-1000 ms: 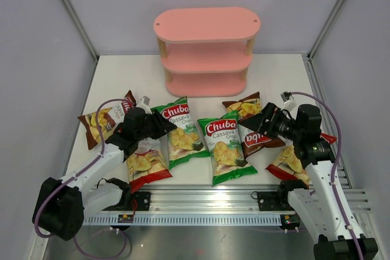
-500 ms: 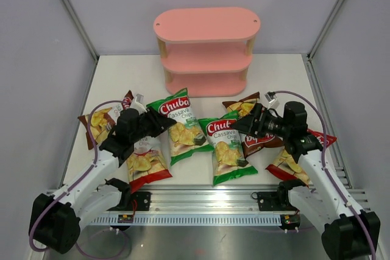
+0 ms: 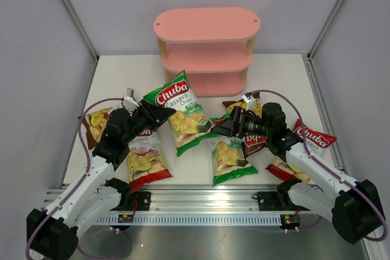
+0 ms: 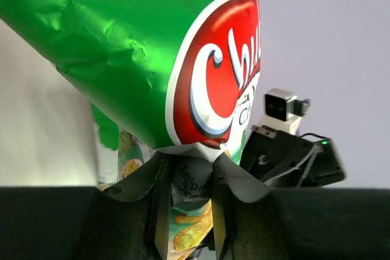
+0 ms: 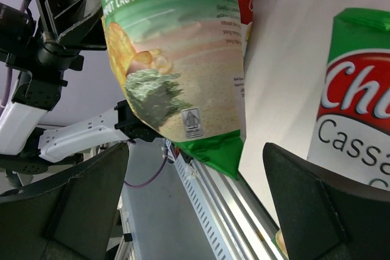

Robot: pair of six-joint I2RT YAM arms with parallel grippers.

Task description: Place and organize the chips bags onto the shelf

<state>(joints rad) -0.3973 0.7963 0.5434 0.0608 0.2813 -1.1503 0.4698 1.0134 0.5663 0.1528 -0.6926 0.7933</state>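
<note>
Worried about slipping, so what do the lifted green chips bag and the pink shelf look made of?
Green chips bag: likely thin plastic or foil film, glossy, with bright glare and fine crinkles. Pink shelf: probably painted wood or board, matte, even colour without glare; its uprights look like pale bare wood.

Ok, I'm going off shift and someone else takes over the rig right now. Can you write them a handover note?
Left gripper: shut on the edge of a green bag, which is lifted and tilted in front of the shelf.
Right gripper: open, holding nothing, well above the second green bag.
On the table: brown bags and, red bags and, and the second green bag.
Done: no bag is on the shelf yet.
Left: shelve all six and order them.
</note>
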